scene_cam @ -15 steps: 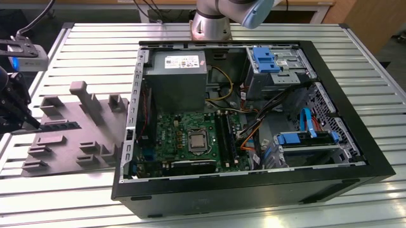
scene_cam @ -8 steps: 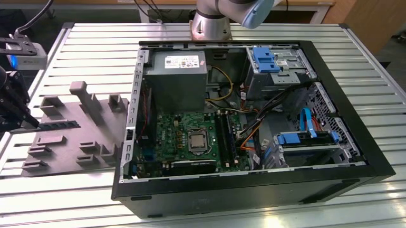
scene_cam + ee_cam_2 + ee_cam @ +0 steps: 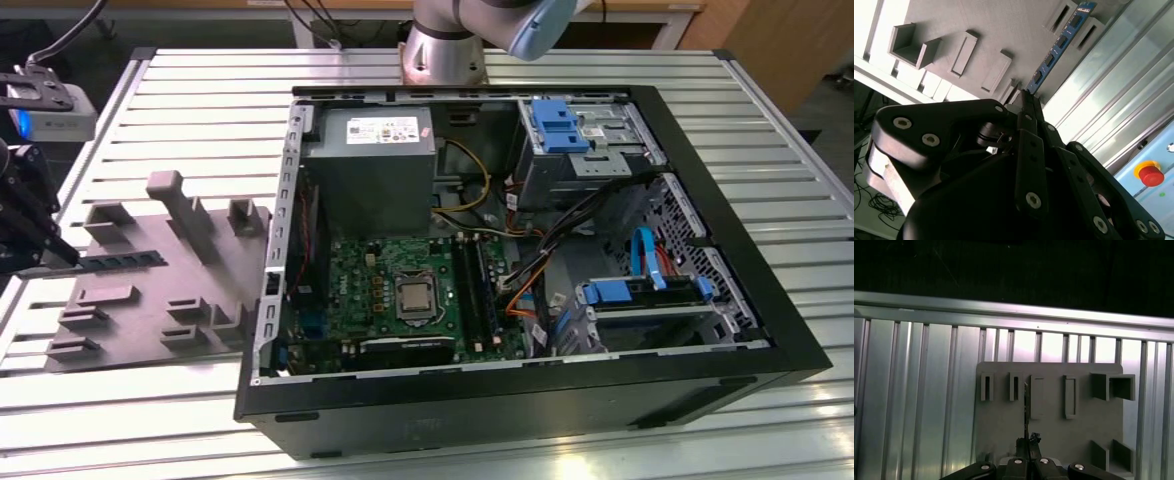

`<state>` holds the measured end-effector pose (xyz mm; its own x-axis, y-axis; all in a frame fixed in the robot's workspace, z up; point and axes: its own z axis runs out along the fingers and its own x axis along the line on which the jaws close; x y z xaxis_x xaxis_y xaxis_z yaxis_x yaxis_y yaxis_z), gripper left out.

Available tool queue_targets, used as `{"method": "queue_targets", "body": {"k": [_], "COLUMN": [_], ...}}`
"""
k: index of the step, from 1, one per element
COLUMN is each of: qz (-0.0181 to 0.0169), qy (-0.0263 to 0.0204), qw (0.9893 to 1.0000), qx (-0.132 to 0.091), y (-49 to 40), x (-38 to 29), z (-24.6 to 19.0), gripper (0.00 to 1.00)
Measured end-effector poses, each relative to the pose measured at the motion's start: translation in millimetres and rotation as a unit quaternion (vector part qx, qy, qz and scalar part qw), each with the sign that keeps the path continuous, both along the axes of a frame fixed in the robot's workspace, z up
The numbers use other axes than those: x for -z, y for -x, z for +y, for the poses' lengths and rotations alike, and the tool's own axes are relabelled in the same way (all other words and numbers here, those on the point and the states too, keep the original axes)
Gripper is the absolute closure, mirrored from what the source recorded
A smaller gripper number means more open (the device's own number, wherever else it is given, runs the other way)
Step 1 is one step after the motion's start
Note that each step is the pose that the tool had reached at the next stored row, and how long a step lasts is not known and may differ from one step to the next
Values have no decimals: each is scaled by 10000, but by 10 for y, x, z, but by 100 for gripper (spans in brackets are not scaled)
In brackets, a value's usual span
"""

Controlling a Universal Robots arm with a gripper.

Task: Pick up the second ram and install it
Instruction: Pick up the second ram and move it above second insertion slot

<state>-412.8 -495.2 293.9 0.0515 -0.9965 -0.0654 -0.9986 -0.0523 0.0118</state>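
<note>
- The end effector is clenched on one end of the second ram. The second wrist view shows the fingers pressed flat against both faces of the stick.
- The stick runs straight out from the fingertips, chips along its face, and lies level over the grey holder block at the exterior view's left.
- In the first wrist view the stick is seen edge-on between two of the block's slotted posts. I cannot tell whether it has come free of the block or is touching it.
- Judged step: the pick-up, with the grasp made and the install not yet done.
- The install calls for carrying the stick well across to the open computer case. Its edge must then line up with the long black memory slots on the green motherboard.
- Pose: the arm's base stands beyond the case on the slatted worktop. The wrist sits at the exterior view's left edge, fingers pointing down.
</note>
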Motion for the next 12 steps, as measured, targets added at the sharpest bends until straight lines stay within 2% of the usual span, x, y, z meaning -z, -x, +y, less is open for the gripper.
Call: {"method": "queue_targets", "body": {"k": [12], "qz": [-1], "qy": [-14], "qw": [10000], "qx": [0], "y": [0], "x": [-77], "z": [0], "gripper": [89]}}
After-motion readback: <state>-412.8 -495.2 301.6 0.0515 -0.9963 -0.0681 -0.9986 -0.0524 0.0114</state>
